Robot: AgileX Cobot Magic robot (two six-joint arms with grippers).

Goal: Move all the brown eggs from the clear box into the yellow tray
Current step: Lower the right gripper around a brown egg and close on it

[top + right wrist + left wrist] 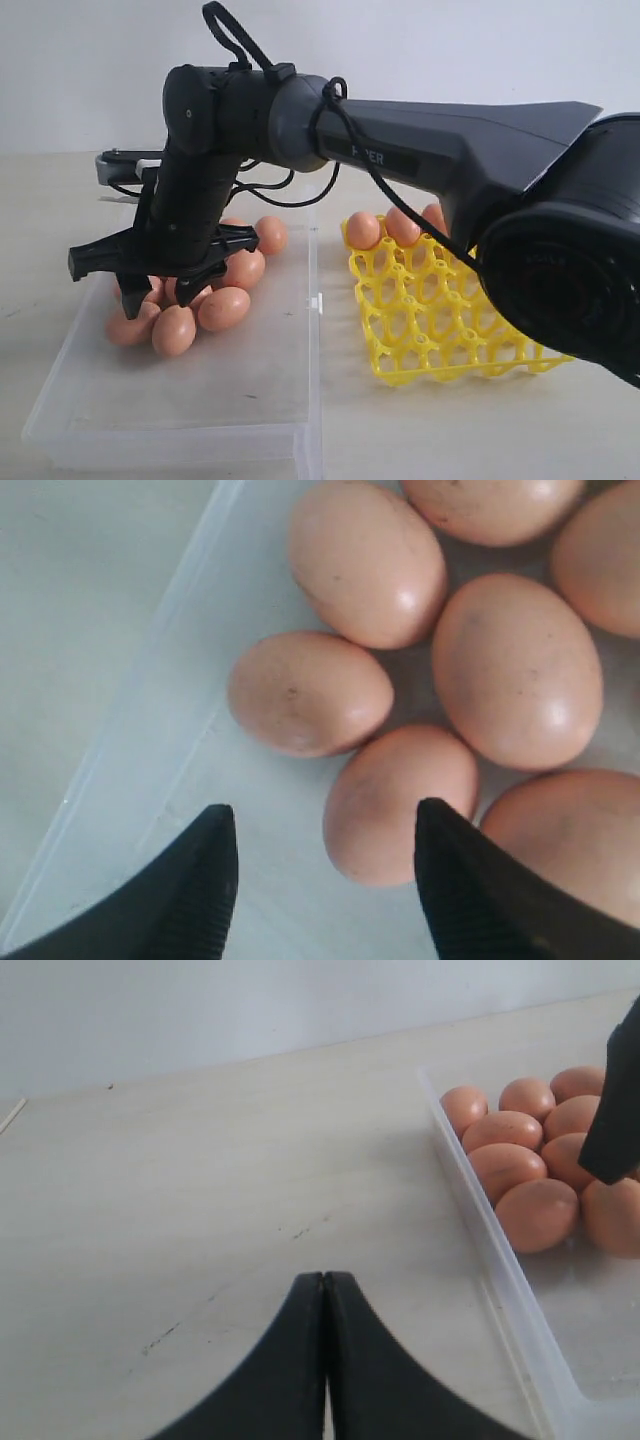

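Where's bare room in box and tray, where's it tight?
Free: clear box floor between the egg pile and its near wall; yellow tray cells in front of its three back-row eggs. Tight: the egg pile under the open right gripper.

Smooth orange-brown eggs (222, 307) lie packed, touching, at the far end of the shallow transparent plastic box (200, 400); its near floor is bare. Near cells of the bright yellow lattice egg tray (425, 335) stand open.

A pale tabletop (450, 430) is seen, on which a clear plastic box (200, 385) and a yellow egg tray (440, 330) are set side by side, narrowly apart.
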